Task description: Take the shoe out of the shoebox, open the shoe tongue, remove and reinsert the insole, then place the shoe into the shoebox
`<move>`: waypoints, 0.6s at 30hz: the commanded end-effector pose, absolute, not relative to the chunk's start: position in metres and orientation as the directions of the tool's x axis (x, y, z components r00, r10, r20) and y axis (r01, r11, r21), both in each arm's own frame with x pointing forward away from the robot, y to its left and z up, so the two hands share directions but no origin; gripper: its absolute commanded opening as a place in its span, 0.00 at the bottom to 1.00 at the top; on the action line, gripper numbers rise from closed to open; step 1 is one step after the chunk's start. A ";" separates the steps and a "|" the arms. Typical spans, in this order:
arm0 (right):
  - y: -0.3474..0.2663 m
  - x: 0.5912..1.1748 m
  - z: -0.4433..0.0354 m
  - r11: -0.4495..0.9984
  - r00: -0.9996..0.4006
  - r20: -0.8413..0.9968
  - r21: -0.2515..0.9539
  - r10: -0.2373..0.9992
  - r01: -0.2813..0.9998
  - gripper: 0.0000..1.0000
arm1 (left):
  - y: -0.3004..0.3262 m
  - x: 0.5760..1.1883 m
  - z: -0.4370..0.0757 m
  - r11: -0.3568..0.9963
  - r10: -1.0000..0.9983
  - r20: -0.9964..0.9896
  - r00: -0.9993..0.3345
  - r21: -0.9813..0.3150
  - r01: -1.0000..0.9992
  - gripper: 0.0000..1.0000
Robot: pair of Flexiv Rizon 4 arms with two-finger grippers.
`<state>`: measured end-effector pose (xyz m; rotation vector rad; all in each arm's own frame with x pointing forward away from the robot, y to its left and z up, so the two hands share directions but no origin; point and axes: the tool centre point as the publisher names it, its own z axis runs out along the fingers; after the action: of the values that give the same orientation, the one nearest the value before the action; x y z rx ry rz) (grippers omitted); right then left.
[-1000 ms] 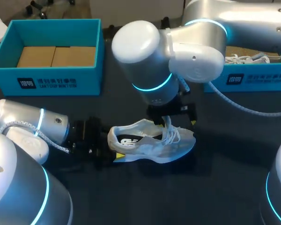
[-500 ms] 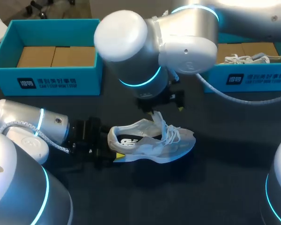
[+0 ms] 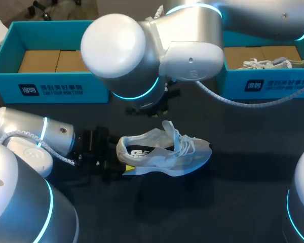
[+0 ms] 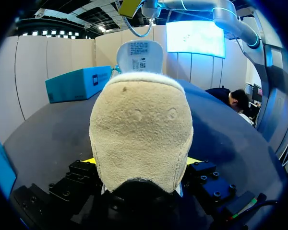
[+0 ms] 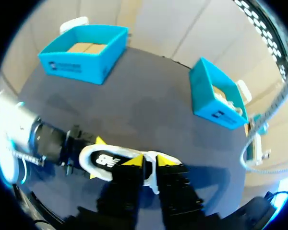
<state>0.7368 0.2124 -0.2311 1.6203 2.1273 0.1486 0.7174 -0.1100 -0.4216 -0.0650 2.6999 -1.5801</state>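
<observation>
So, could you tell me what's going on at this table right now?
The left gripper is shut on the heel of a white shoe that lies on the dark table, out of its box. The right gripper hangs nearly closed just above the shoe, whose tongue stands upright. An open blue box sits behind, towards the left.

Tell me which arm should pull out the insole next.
Right, probably. The left claw is clamped on the heel of the shoe, steadying it, while the right claw hangs nearly closed and free above the raised tongue.
</observation>
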 end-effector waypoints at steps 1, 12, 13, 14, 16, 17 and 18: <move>0.220 0.732 -0.230 0.427 -0.339 -0.290 0.338 0.895 0.839 0.00 | -0.110 0.720 -0.425 0.491 -0.043 0.009 -0.999 -0.870 -0.029 0.00; 0.240 0.717 -0.233 0.701 -0.632 -0.314 0.206 0.709 0.683 0.00 | -0.110 0.720 -0.425 0.491 -0.043 0.009 -0.999 -0.870 -0.029 0.00; 0.240 0.716 -0.234 0.725 -0.659 -0.313 0.189 0.684 0.663 0.00 | -0.110 0.720 -0.425 0.491 -0.043 0.009 -0.999 -0.870 -0.029 0.00; 0.241 0.715 -0.234 0.745 -0.682 -0.312 0.171 0.662 0.645 0.00 | -0.110 0.720 -0.425 0.491 -0.043 0.009 -0.999 -0.870 -0.029 0.00; 0.243 0.714 -0.234 0.772 -0.718 -0.290 0.156 0.632 0.616 0.00 | -0.110 0.720 -0.425 0.491 -0.043 0.009 -0.999 -0.870 -0.029 0.00; 0.244 0.714 -0.234 0.794 -0.747 -0.274 0.144 0.606 0.591 0.00 | -0.110 0.720 -0.425 0.491 -0.043 0.009 -0.999 -0.870 -0.029 0.00; 0.244 0.714 -0.234 0.809 -0.764 -0.272 0.134 0.585 0.572 0.00 | -0.110 0.720 -0.425 0.491 -0.043 0.009 -0.999 -0.870 -0.029 0.00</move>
<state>0.7061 0.2454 -0.2323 0.9548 2.6299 0.0682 0.7174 -0.1100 -0.4216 -0.0650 2.6999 -1.5800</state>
